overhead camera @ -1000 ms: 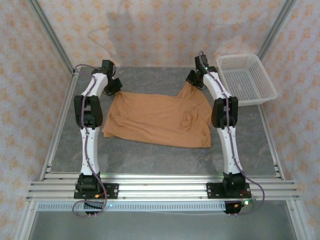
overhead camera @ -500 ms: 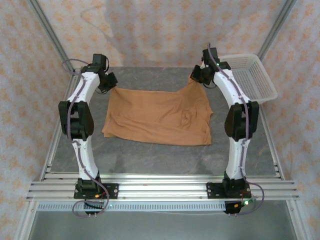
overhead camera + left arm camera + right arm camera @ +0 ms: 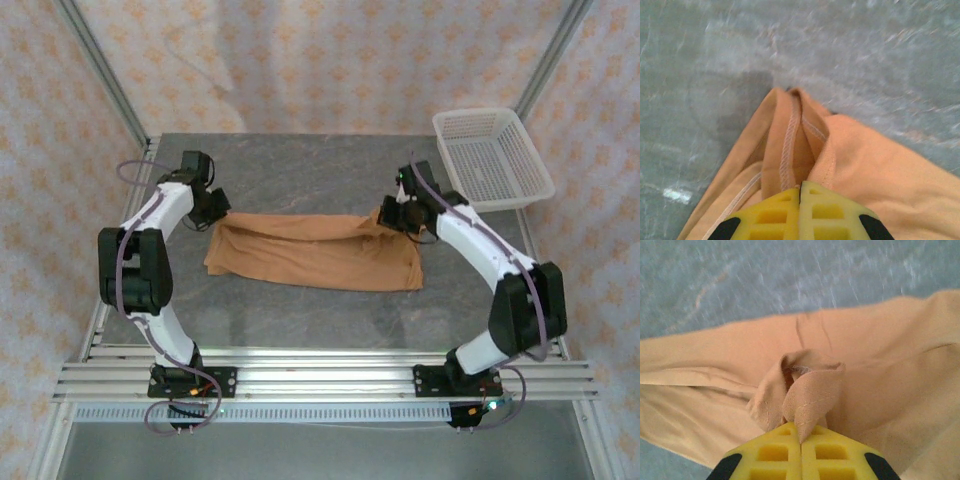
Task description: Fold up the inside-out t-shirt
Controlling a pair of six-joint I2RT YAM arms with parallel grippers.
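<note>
Just hauled far edge of t-shirt [image 3: 310,258] nearward over itself; now a narrow doubled band mid tabletop [image 3: 300,165]; left end effector [image 3: 212,206] clamped on left corner; right end effector [image 3: 396,215] pinched shut on bunched cloth; 1st fold prob. laid, release likely next.

On table [image 3: 300,165], t-shirt [image 3: 310,255]; basket [image 3: 490,158] rear-right

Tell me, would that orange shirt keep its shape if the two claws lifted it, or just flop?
Probably flop: the shirt bunches and creases where the left gripper and right gripper pinch it. It looks thin, so likely light. Its unheld middle would probably sag.
</note>
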